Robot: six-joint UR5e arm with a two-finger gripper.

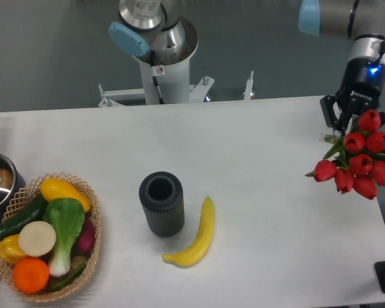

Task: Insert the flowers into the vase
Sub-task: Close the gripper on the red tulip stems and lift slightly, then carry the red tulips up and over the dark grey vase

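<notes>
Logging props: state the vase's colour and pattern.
Dark grey with vertical ribs, the vase shows best in the fixed camera view.

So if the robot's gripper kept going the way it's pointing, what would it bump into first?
Probably the flowers. The gripper points mostly sideways and the red tulips sit right at its fingers, maybe already touching. Depth is hard to judge from this view.

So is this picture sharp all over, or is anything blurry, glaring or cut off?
The fixed camera view is evenly lit and mostly sharp; the vase and banana cast only soft shadows. The table looks bright but not blown out. The flowers run off the right edge, hiding the fingertips of the gripper.
</notes>
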